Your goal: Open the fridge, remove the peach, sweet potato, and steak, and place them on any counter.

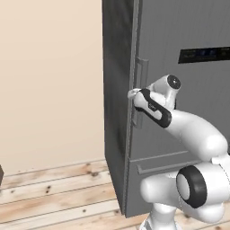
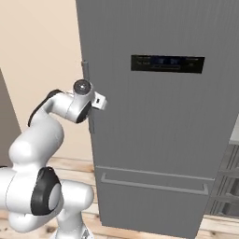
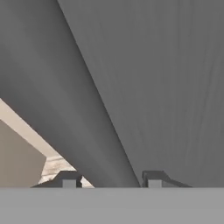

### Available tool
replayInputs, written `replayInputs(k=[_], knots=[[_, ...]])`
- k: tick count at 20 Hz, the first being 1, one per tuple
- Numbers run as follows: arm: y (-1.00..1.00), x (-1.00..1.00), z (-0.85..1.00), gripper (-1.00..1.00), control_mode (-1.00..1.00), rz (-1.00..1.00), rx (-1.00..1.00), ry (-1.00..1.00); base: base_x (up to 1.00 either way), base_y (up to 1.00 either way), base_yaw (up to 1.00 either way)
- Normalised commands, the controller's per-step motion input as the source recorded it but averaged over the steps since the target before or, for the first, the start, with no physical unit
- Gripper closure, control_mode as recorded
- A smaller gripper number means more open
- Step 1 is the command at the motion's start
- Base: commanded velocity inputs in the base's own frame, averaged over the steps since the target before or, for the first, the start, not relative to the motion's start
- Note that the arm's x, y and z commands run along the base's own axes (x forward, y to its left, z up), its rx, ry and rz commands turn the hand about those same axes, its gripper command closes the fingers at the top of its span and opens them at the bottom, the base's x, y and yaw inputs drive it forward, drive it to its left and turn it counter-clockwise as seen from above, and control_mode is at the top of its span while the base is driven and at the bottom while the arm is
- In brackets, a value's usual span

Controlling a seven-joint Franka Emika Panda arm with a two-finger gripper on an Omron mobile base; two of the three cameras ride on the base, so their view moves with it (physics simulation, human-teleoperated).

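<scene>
- The fridge (image 1: 179, 112) stands shut against the beige wall (image 1: 49, 81), a tall dark grey box with a black display panel (image 2: 167, 63) high on its door.
- Its long upright handle (image 1: 141, 92) runs down the door's left edge, just where the door meets the fridge's side.
- A horizontal bar (image 2: 154, 184) crosses the lower drawer front, below the main door.
- The gripper (image 1: 134, 95) is at that upright handle, about mid-height of the door, and its jaws are still open around it.
- From the hand camera, the handle (image 3: 83, 127) runs as a slanted grey bar down between the two dark fingertips (image 3: 68, 179), one tip on each side of it.
- The white arm (image 1: 193, 132) reaches up from the base to the door edge, its wrist bent towards the handle.
- The floor (image 1: 54, 193) is pale wooden planks.
- At the far right, beside the fridge, grey drawer fronts (image 2: 226, 186) show.
</scene>
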Motion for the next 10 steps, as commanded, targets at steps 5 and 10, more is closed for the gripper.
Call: replayInputs(k=[5, 10], knots=[[-0.28, -0.75, -0.07, 1.0, -1.0, 0.2, 0.0, -0.17, 0.0, 0.0, 0.0], [-0.34, -1.0, 0.02, 1.0, -1.0, 0.01, 0.0, -0.39, 0.0, 0.0, 0.0]])
